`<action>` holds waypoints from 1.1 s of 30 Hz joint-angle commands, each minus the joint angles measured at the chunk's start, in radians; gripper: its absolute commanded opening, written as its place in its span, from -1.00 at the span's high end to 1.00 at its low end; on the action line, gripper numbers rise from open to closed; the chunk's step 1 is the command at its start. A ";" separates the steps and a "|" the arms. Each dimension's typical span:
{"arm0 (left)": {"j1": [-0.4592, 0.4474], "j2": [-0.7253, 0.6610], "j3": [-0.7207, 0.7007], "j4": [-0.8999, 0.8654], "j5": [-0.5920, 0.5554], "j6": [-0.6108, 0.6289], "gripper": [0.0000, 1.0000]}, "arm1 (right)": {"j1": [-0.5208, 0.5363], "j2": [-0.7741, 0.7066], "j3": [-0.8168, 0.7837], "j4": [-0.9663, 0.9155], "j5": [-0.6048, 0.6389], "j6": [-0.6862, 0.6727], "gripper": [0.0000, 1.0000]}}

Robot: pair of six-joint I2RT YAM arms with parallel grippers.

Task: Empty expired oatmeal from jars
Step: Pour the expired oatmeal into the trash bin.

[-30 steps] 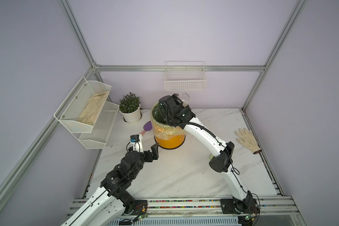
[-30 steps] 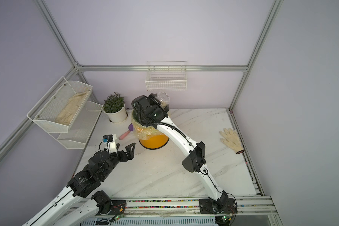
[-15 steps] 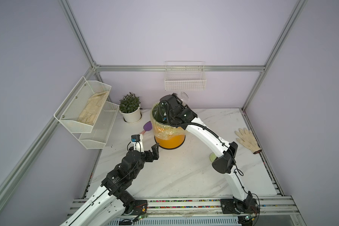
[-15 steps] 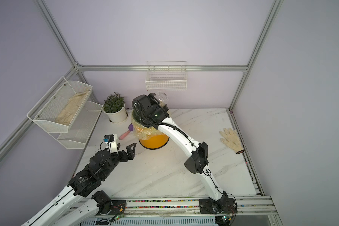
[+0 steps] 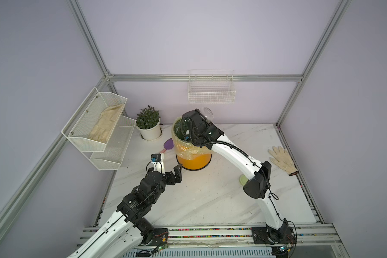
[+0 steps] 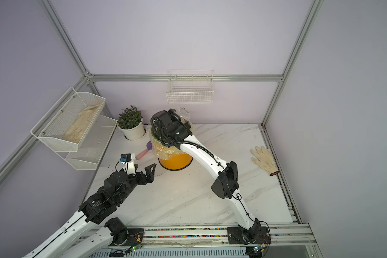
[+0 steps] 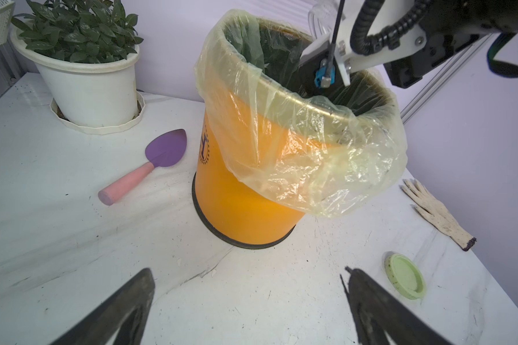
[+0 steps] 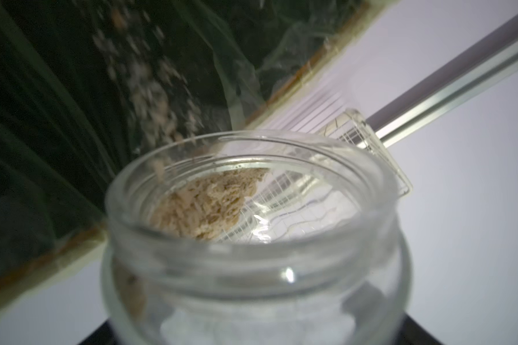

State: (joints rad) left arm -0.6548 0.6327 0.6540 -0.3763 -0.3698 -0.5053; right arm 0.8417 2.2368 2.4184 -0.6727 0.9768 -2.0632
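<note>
I am holding the jar (image 8: pixel 251 239) tipped over the lined bin (image 7: pixel 245 203), which is standing near the back edge of the desk (image 5: pixel 210 201). The right jaws are pinching the jar. Oatmeal (image 8: pixel 210 206) is spilling into the bin, with a small heap sitting inside the glass. The lid (image 7: pixel 405 276) is lying off, toward the desk's right edge. The left jaws are hanging spread and empty. I judge the pouring nearly done.

clear jar (image 8: pixel 251 254) tipped over bin (image 7: pixel 245 194) w/ beige oatmeal (image 8: pixel 204 206) pouring out
</note>
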 commanded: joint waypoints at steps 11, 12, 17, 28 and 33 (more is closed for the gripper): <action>0.006 -0.014 0.029 0.000 0.004 -0.003 -1.00 | 0.031 -0.053 0.020 0.102 -0.015 -0.489 0.95; 0.006 -0.016 0.026 -0.001 0.002 -0.005 -1.00 | 0.022 -0.030 0.093 0.115 -0.053 -0.511 0.95; 0.007 -0.011 0.027 0.001 0.006 -0.006 -1.00 | 0.014 0.011 0.174 -0.036 0.037 -0.389 0.95; 0.006 0.002 0.044 0.006 0.018 0.004 -1.00 | 0.015 0.003 0.161 0.019 0.034 -0.433 0.95; 0.006 -0.010 0.038 0.004 0.021 -0.009 -1.00 | 0.013 -0.029 0.162 0.060 -0.037 -0.514 0.93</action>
State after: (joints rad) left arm -0.6548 0.6384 0.6544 -0.3847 -0.3576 -0.5053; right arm 0.8539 2.2498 2.5492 -0.6636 0.9466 -2.0659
